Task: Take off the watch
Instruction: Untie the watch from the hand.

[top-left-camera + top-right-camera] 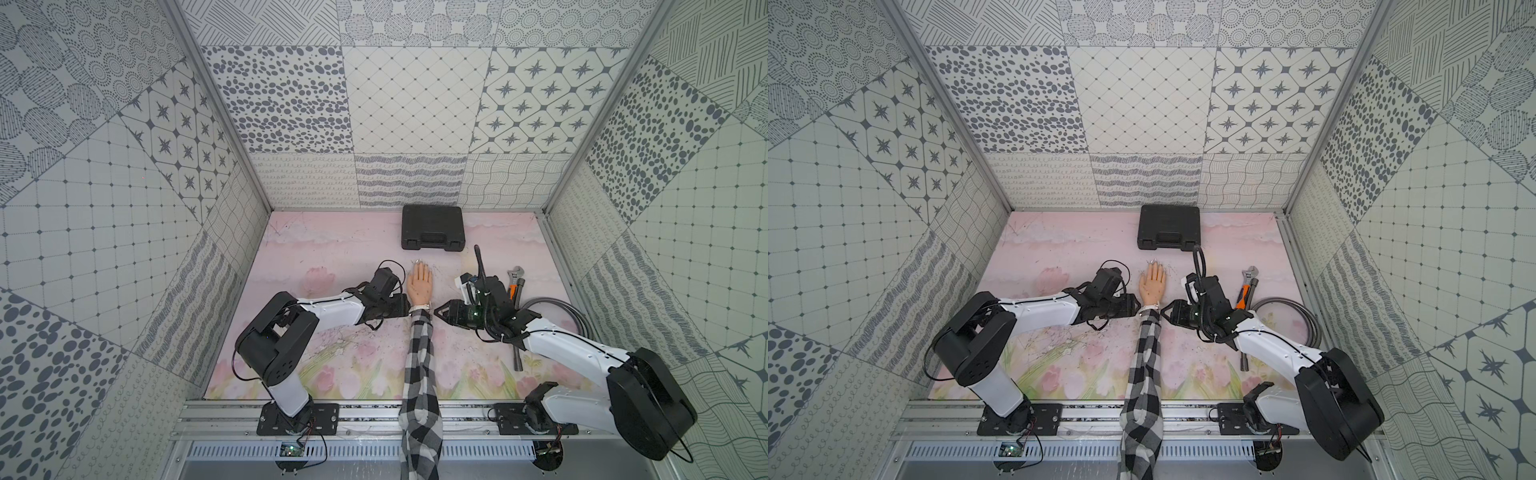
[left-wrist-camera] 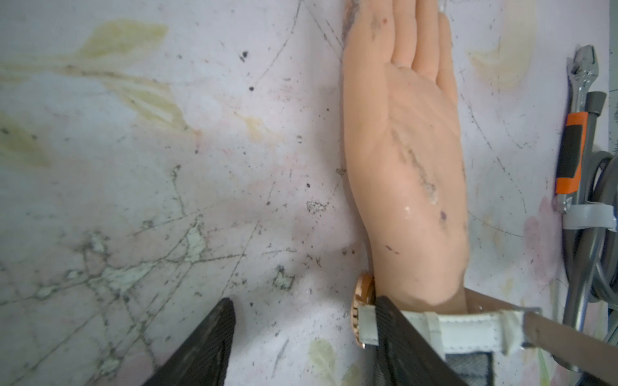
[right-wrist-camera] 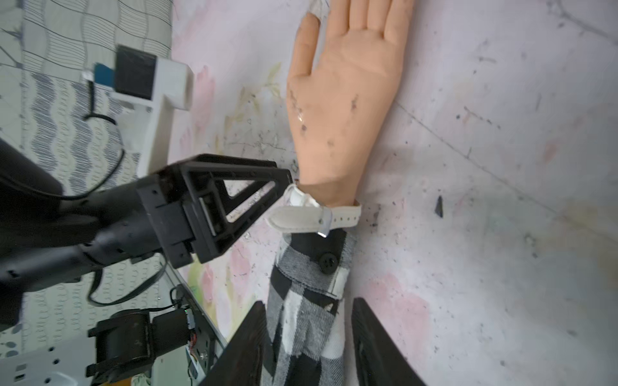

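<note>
The watch point(image 3: 344, 217) looks light and floppy: pinch its loose strap tail point(image 3: 291, 222). Beside it, left gripper point(image 2: 304, 300) open, empty; right gripper point(image 3: 310, 302) part-open in the air right of the sleeve point(image 1: 417, 374).

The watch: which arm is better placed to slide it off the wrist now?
Probably the left. The left gripper is at the watch: the case sits between its open jaws, with one finger across the strap. The right gripper is in the air right of the checked sleeve, not at the watch.
</note>
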Robot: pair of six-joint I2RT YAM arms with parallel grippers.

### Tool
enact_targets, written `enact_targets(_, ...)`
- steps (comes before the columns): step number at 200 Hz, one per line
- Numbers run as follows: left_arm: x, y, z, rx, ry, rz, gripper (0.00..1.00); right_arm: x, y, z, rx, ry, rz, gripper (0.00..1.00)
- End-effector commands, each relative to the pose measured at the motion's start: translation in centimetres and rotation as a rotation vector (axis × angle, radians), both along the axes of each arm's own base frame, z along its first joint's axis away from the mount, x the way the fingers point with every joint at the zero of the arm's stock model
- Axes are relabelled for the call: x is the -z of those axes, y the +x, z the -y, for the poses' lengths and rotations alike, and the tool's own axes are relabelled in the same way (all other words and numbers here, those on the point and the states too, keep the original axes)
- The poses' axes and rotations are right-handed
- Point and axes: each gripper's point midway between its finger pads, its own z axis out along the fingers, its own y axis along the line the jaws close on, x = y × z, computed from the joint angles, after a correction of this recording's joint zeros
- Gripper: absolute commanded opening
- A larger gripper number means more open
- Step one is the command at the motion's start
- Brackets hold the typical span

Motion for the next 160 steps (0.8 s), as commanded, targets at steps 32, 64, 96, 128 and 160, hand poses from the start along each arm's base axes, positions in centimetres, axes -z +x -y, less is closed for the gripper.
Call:
enact_targets(32, 1.8, -2.1, -1.2, 0.004, 0.065, -0.114, 0.68, 3.0, 1.3, -0.5, 0.019, -0.182, 0.172, 0.39)
enact_targets(64, 1.8, -2.2, -1.3, 0.001, 0.066, -0.115, 0.68, 3.3, 2.6, -0.5, 0.067, -0.19, 0.221, 0.36)
enact_targets(96, 1.9, -2.3, -1.4, -0.002, 0.067, -0.118, 0.68, 2.8, 3.5, -1.2, 0.064, -0.179, 0.26, 0.35)
enact_targets(128, 2.1, -2.5, -1.5, -0.004, 0.066, -0.121, 0.68, 3.1, 3.8, -1.6, 0.055, -0.176, 0.264, 0.35)
enact_targets(160, 2.2, -2.6, -1.5, -0.005, 0.063, -0.124, 0.68, 2.5, 4.6, -2.4, 0.062, -0.147, 0.275, 0.35)
